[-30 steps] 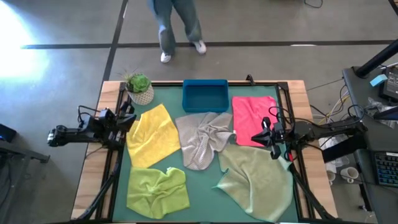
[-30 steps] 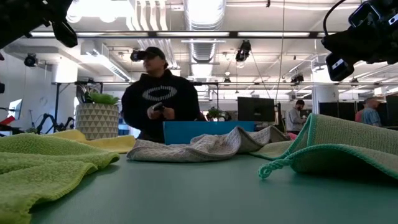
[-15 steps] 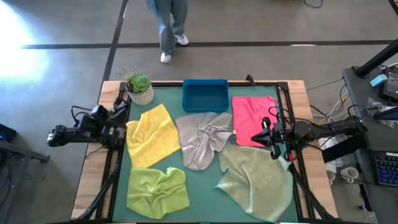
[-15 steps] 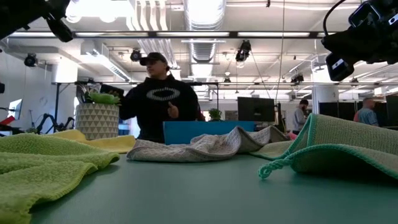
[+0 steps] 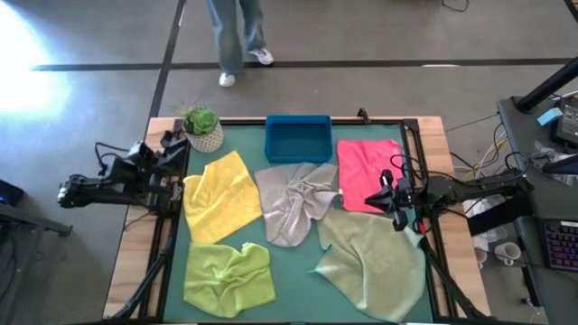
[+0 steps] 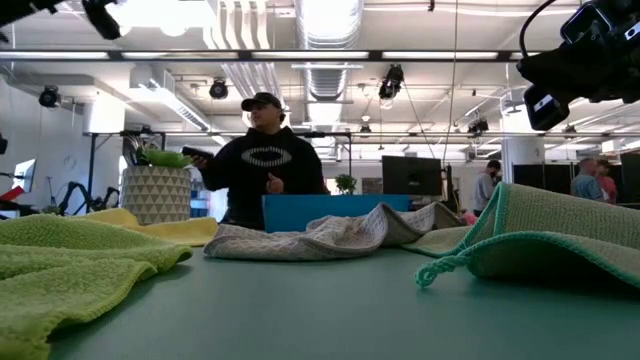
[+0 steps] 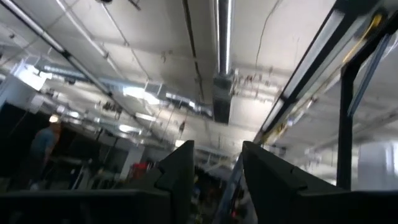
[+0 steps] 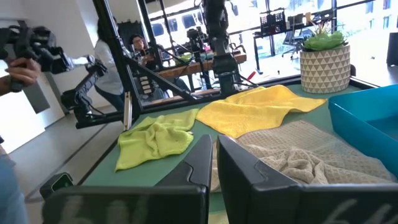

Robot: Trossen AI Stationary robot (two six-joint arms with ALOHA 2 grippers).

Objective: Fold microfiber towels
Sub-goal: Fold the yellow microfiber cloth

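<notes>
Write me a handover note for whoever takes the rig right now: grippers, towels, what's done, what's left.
Left gripper: raised off the table's left edge, pointing up toward the ceiling, fingers apart, empty.
Right gripper: shut, empty, over the pink towel.
Towels: yellow towel left, grey towel centre, crumpled below the blue tray, lime towel near left, sage towel near right.
Done: nothing folded.
Left: all five.

Blue rectangular plastic tray (image 5: 297, 138) at my green table's (image 5: 298, 271) far edge, potted plant in white patterned pot (image 5: 202, 128) beside it, person in dark hoodie (image 6: 264, 170) beyond.
</notes>
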